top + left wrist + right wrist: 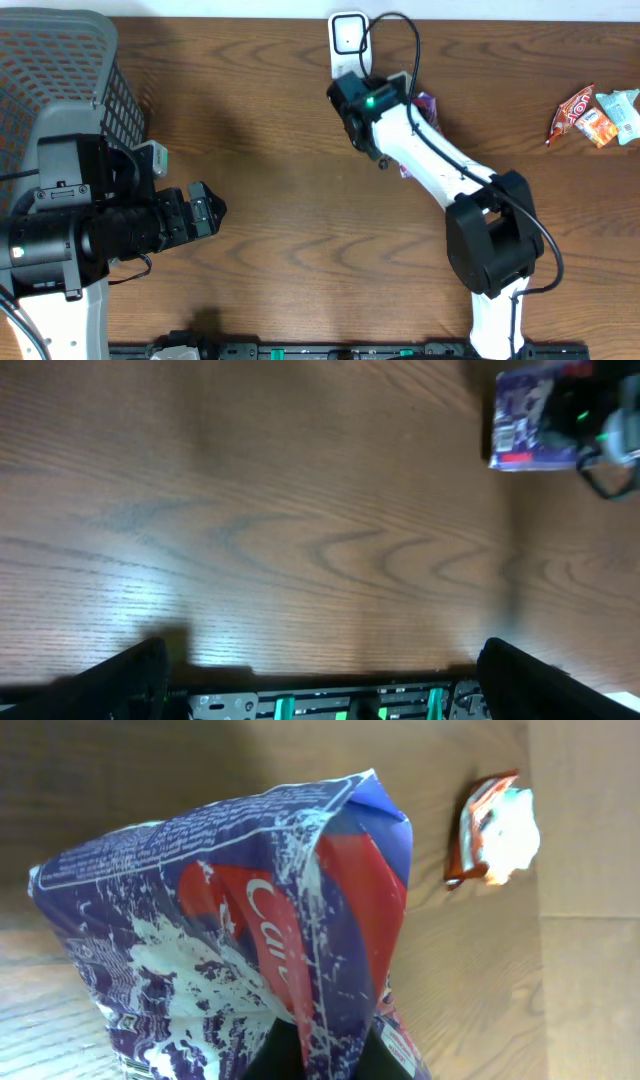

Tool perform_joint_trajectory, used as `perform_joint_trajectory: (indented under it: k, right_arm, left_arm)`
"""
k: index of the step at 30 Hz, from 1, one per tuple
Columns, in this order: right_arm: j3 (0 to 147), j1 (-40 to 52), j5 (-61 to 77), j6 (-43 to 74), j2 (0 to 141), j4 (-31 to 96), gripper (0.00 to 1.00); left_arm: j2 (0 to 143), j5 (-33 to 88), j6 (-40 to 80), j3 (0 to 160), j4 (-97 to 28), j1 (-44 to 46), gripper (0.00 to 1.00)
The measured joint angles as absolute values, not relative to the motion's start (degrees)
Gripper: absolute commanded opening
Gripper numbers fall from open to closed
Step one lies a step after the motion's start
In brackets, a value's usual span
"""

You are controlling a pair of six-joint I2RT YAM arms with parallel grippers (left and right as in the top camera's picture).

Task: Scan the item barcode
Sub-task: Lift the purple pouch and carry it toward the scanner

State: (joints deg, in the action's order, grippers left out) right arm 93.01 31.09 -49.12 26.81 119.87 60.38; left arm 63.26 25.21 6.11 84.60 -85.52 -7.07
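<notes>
Bag of blue, red and white printed plastic film [250, 920] is pinched at one edge by the right tool [312, 1058], whose jaws are pressed together on it. It is held over the brown wooden bench [280, 150], near a white rectangular device at the far edge. Left tool [207, 212] is spread wide with nothing between its fingers, beside a grey mesh basket [60, 70]; small red and white snack packets [592, 115] lie at the bench's right edge, well apart from the bag.
</notes>
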Motion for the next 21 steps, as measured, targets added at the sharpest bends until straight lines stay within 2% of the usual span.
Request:
perform_joint_trajectory:
  k: [6,9,12,14,19,21]
  right_arm:
    - [89.49,31.88,-51.09,26.96,119.85,59.86,0.17]
    - [89.49,33.52,-51.22,26.94,119.83,59.09,0.33]
    - [89.49,35.9,-50.52,26.89,119.83,57.98,0.61]
    - [89.47,37.65,-48.77,26.98,119.83,56.55,0.73]
    - [89.65,40.93,-43.44,26.55,119.83,53.45,0.83]
    - [90.7,41.39,-40.75,26.52,119.83,53.52,0.83]
  left_arm:
    - [63.26,25.21,6.13,84.6,-85.52,-7.07,0.98]
    - [63.26,25.19,6.13,84.6,-85.52,-7.07,0.98]
    - [63.26,25.19,6.11,84.6,-85.49,-7.07,0.98]
    - [63.26,25.19,6.11,84.6,-85.49,-7.07,0.98]
    - [63.26,25.19,6.13,84.6,-85.49,-7.07,0.98]
    - [63.26,25.19,6.13,84.6,-85.52,-7.07,0.98]
